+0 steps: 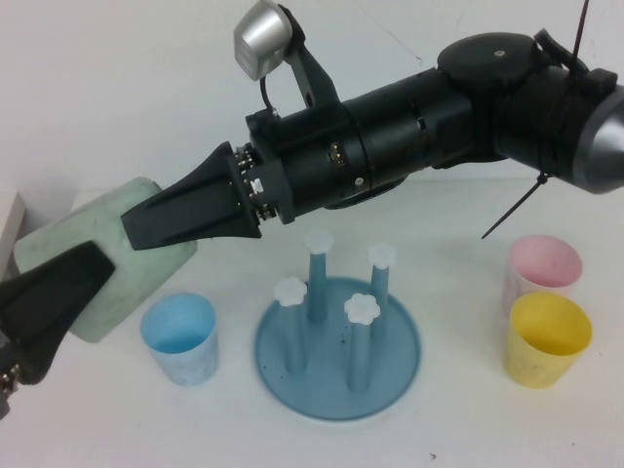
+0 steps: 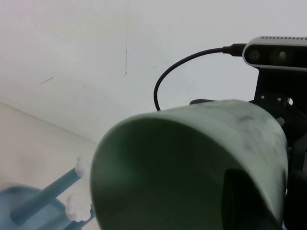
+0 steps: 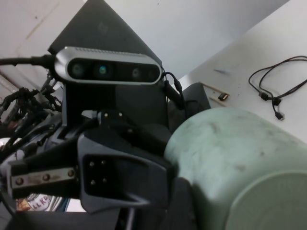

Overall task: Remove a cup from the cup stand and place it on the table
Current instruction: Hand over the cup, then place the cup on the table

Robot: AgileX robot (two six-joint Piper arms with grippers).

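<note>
The pale sage-green tapered plastic cup [image 1: 112,255] is lying tilted on its side in the air at the left, off the round blue cup stand [image 1: 337,343] with its four white-capped pegs and above the plain white table [image 1: 458,429]. The right gripper [image 1: 156,234] is reaching across and pressing its dark fingers against the cup's side, while the left gripper [image 1: 49,292] is closing on the cup's wall from the left. A light blue cup [image 1: 181,337], a yellow cup [image 1: 547,339] and a pink cup [image 1: 542,269] are standing on the table beside the stand.
</note>
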